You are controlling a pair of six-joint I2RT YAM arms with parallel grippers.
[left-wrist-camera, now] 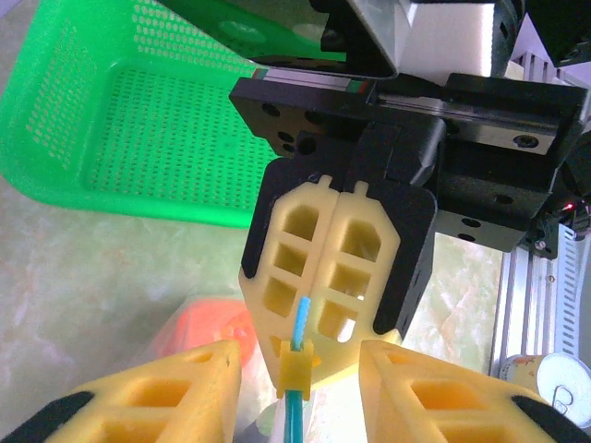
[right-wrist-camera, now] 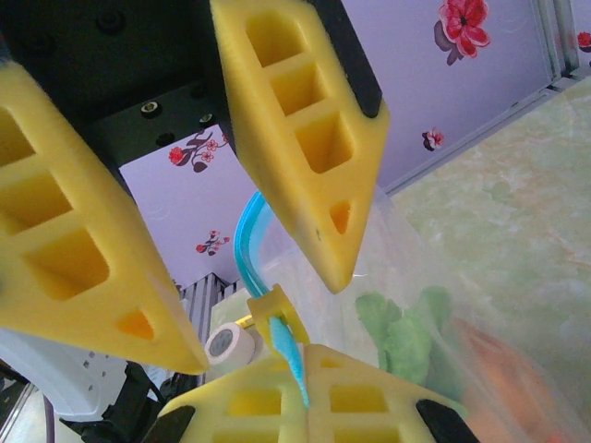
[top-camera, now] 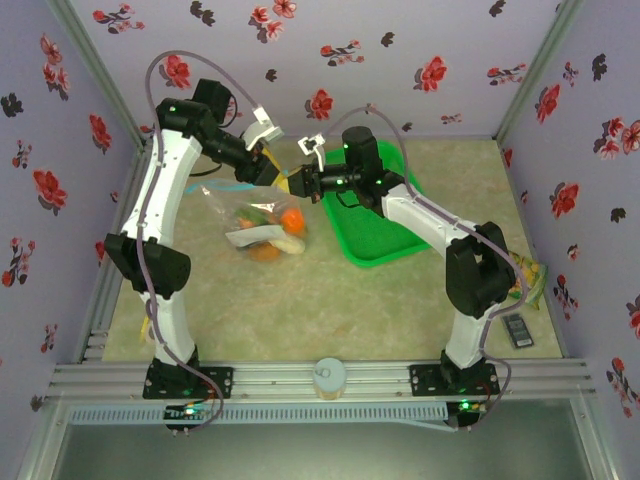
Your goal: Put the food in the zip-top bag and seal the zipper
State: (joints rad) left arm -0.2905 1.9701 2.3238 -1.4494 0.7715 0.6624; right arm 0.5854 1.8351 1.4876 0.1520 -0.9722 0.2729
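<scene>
Tabletop [top-camera: 350,310], zip-top bag [top-camera: 255,222] centre-left, basket [top-camera: 368,258] just right

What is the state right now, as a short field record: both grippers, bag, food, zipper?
left gripper: open, one finger on each side of the yellow slider
right gripper: shut on the zipper, right next to the yellow slider
zip-top bag: mouth lifted at the grippers, body sagging below
food: inside the bag, with orange and green pieces visible
seal: cannot tell how far it is closed
green basket: to the right of the bag, under the right arm
</scene>
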